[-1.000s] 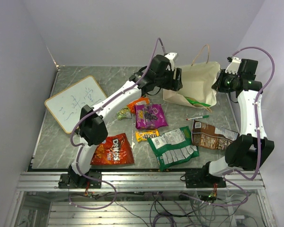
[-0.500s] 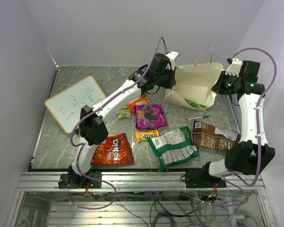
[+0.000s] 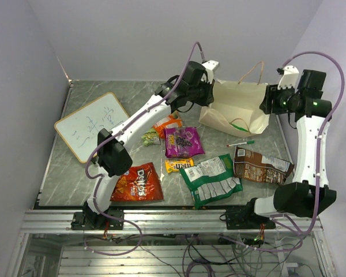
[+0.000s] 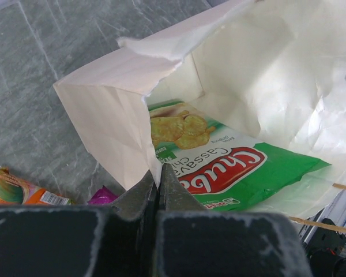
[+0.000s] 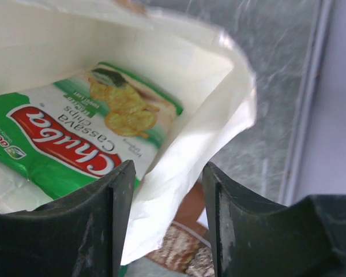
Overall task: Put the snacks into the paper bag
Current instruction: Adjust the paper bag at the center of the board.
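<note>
The paper bag (image 3: 242,101) stands upright at the back of the table, its mouth facing up. My left gripper (image 3: 212,95) is shut on the bag's left rim; in the left wrist view its fingertips (image 4: 159,173) pinch the paper wall (image 4: 104,109). My right gripper (image 3: 269,104) is open at the right rim, and the bag edge (image 5: 207,127) hangs loose between its jaws (image 5: 168,173). A green Chuba cassava chips packet (image 4: 236,170) lies inside the bag. The other snacks lie on the table: red Doritos (image 3: 137,183), purple (image 3: 183,141), orange (image 3: 167,124), green-white (image 3: 210,179) and brown (image 3: 259,165) pouches, yellow M&M's (image 3: 179,165) and a small green packet (image 3: 151,138).
A whiteboard (image 3: 92,125) lies at the left of the table. A green-capped marker (image 3: 241,143) rests just in front of the bag. Walls close in the table at the back and on both sides.
My left gripper shut on the bag's left rim. My right gripper opened and let go of the right rim. Both arms rose slightly with the bag's mouth.
</note>
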Motion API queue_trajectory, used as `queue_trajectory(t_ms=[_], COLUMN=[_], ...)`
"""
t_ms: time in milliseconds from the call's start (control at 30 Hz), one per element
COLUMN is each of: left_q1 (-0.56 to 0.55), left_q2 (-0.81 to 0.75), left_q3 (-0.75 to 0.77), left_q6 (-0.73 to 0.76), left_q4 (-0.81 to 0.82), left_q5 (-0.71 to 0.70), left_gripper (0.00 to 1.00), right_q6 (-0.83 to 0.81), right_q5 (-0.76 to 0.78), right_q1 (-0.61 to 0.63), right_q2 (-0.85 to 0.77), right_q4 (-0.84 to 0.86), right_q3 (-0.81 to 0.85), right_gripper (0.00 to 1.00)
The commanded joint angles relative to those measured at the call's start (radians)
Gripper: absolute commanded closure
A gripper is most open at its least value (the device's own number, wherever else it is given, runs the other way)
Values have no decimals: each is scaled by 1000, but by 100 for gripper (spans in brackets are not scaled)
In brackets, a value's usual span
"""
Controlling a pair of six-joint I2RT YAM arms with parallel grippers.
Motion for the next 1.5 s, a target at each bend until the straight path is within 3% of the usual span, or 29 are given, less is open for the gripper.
queue_trajectory(t_ms=[0,67,133,667,800,1000,1467], left_q1=[20,24,30,43,46,51,56], left_q2=[18,22,24,36,37,42,25], left_q3=[69,75,75,77,77,80,63], left_q6=[7,9,12,-9,-17,-25,-28], left_q4=[11,5,5,13,16,18,31], left_q5=[56,68,77,146,154,165,167], left_gripper=[93,93,93,93,93,93,90], right_q6=[-155,-211,-272,-683,-731,-771,-743], right_q5=[14,-8,-30,-233,-272,-303,-296], right_q1=[-4,-2,-2,31,39,41,41], right_q2=[-7,2,21,262,311,330,389], right_q4=[-22,-26,-33,-91,-129,-142,-110], right_q3=[116,150,184,392,439,412,410], right_gripper=[44,26,19,16,21,41,68])
